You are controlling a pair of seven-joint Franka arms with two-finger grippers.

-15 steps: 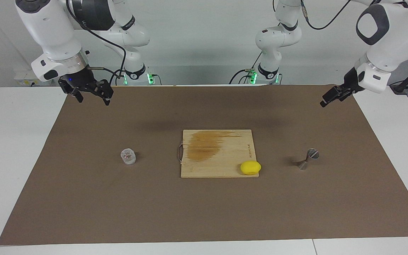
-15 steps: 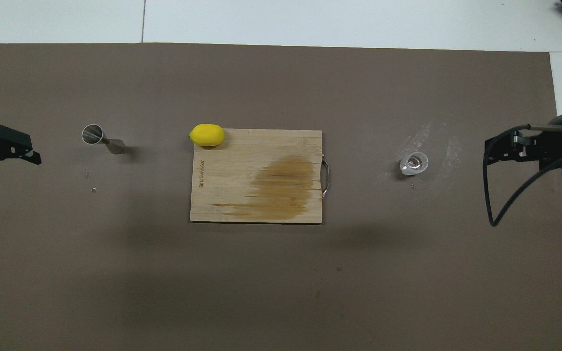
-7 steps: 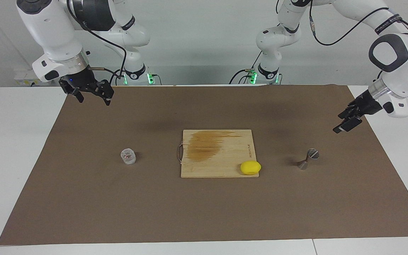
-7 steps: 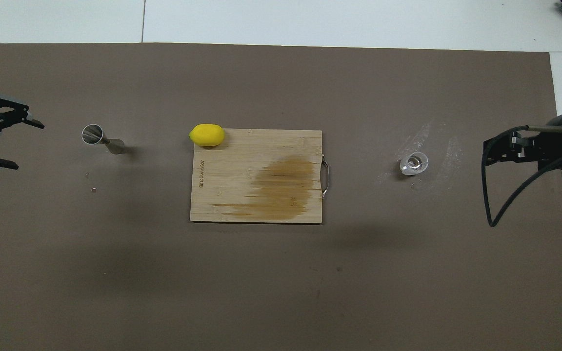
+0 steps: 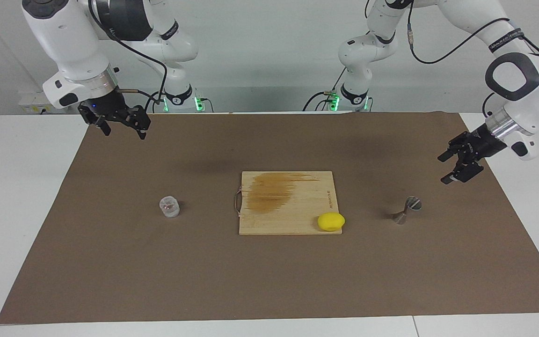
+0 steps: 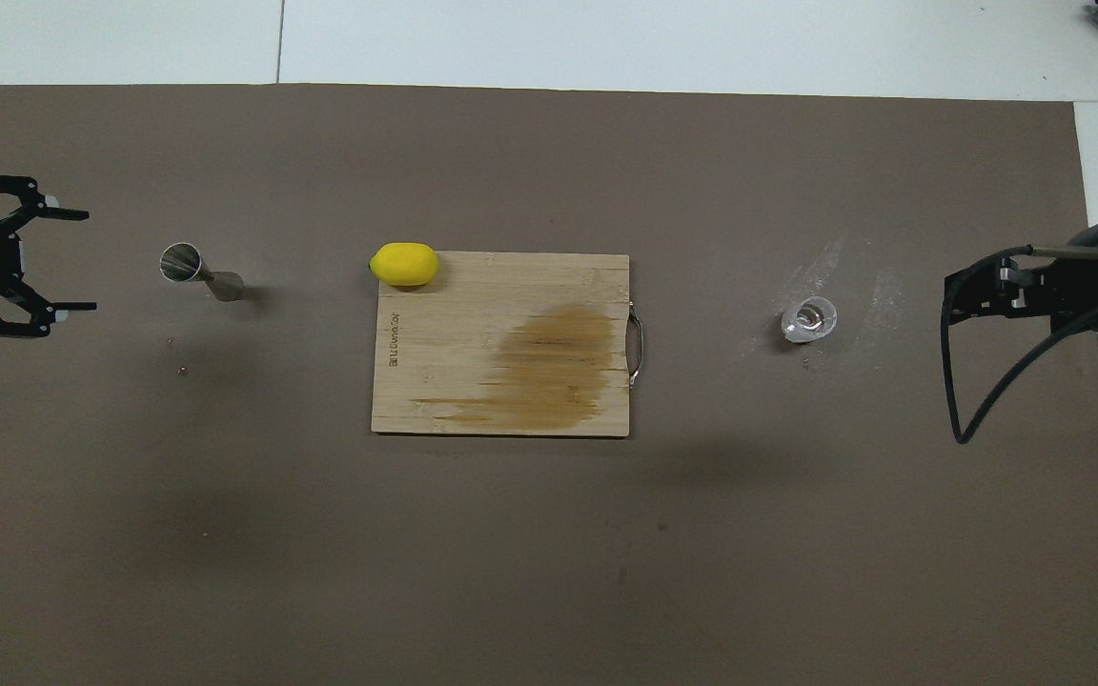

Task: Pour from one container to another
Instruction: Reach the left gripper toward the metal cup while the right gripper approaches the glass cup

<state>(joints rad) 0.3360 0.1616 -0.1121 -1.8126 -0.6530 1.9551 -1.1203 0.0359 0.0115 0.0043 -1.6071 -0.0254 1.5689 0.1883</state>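
- The table [image 5: 26,196] is white and carries a brown mat [image 5: 157,281] that covers nearly all of it.
- The wooden cutting board [image 5: 293,206] lies at the middle of the mat and is the landmark for the rest. It has a dark stain [image 5: 272,189] on the part nearer to the robots and a small metal handle [image 5: 237,202] on the edge toward the right arm's end of the table.
- The right tool [image 5: 122,127] hangs in the air over the mat's edge at the right arm's end, well apart from the board. Its 2 fingers are spread and it holds nothing.
- The left tool [image 5: 454,166] hangs over the mat's edge at the left arm's end, well apart from the board. Its 2 fingers are spread wide and it holds nothing.
- The lemon [image 5: 331,221] is yellow and sits on the board's corner, the one farther from the robots and toward the left arm's end.
- The metal jigger [image 5: 406,210] stands upright on the mat, apart from the board toward the left arm's end. The left tool is near it and does not touch it.
- The clear cup [image 5: 169,206] stands upright on the mat, apart from the board toward the right arm's end.
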